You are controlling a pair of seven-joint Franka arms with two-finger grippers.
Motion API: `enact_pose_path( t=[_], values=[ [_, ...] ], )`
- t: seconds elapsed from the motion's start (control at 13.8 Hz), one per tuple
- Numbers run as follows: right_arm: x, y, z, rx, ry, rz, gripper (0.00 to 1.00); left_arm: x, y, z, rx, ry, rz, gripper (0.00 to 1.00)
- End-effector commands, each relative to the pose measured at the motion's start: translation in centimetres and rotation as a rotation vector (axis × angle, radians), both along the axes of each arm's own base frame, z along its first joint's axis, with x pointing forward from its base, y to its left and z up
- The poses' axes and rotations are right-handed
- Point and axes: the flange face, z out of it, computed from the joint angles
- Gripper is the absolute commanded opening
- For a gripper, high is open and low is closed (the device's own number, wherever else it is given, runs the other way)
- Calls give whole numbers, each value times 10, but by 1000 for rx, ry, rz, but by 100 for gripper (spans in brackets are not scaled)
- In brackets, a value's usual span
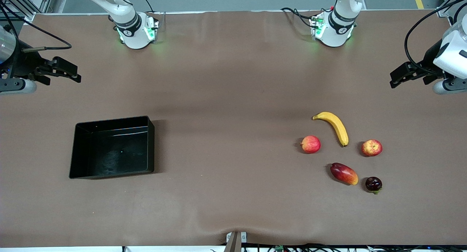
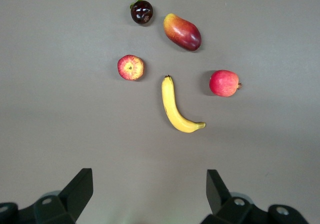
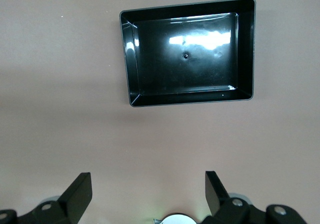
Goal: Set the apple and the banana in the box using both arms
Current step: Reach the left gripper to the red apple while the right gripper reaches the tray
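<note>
The yellow banana point(image 1: 334, 127) point(image 2: 175, 106) lies on the brown table toward the left arm's end. The red apple point(image 1: 371, 148) point(image 2: 131, 67), streaked with yellow round its stem dimple, sits beside the banana's dark tip. The black box point(image 1: 113, 120) point(image 3: 245, 49) stands empty toward the right arm's end. My left gripper point(image 1: 396, 77) point(image 2: 149, 175) hangs open over bare table at its end, apart from the fruit, holding nothing. Over bare table at the opposite end, my right gripper point(image 1: 74, 72) point(image 3: 148, 176) is open too, and its view looks down on the box.
A pomegranate lies on the banana's box side. A red-and-yellow mango point(image 1: 344, 173) point(image 2: 182, 31) and a dark mangosteen point(image 1: 373, 184) point(image 2: 141, 11) lie nearer the front camera. Both arm bases stand along the table's back edge.
</note>
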Motion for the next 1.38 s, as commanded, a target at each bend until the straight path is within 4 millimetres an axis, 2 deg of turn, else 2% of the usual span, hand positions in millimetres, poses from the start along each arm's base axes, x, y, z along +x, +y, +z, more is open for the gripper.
enact_pose_path(
  t=[0.0,0.29,0.51,0.58,0.65,0.94,1.09,1.3],
  values=[
    [2,-2,1,-15,-1,-7,100,1,1,4,19,3,4,100],
    [1,-2,1,-15,1,-7,100,4,7,4,17,2,12,100],
    [2,-2,0,-15,-1,-7,100,10,10,-17,18,41,32,100],
    [3,-3,0,-15,-1,-9,100,14,20,-27,18,54,49,100],
    [3,-3,0,-15,-2,-9,100,20,33,-42,16,54,71,100],
    [10,-5,-8,-21,-12,-13,100,28,47,-122,11,12,93,100],
    [16,-11,-23,-44,-22,-21,100,27,68,-171,5,-32,123,100],
    [36,-21,-57,-62,-16,-34,100,33,82,-239,-7,-69,137,100]
  ],
)
